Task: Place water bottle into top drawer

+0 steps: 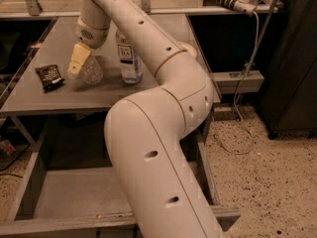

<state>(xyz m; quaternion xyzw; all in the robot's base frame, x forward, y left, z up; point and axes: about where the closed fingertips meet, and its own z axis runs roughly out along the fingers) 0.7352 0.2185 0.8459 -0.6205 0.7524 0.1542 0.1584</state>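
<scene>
My gripper (pixel 79 62) sits low over the table (pixel 49 97), right against the bottle (pixel 92 72), placed for a side grasp; I can't tell whether it's gripping. The drawer (pixel 74 195) below stands open to receive it.

We see an arm (pixel 148 148) of smooth cream-white shells: thick, rounded segments dotted with small dark oval holes, a thin seam ringing one joint. The wrist (pixel 91 31) bears a perforated patch, and the gripper (pixel 79 60) — pale yellow — sits at the arm's far end, upper left.
</scene>
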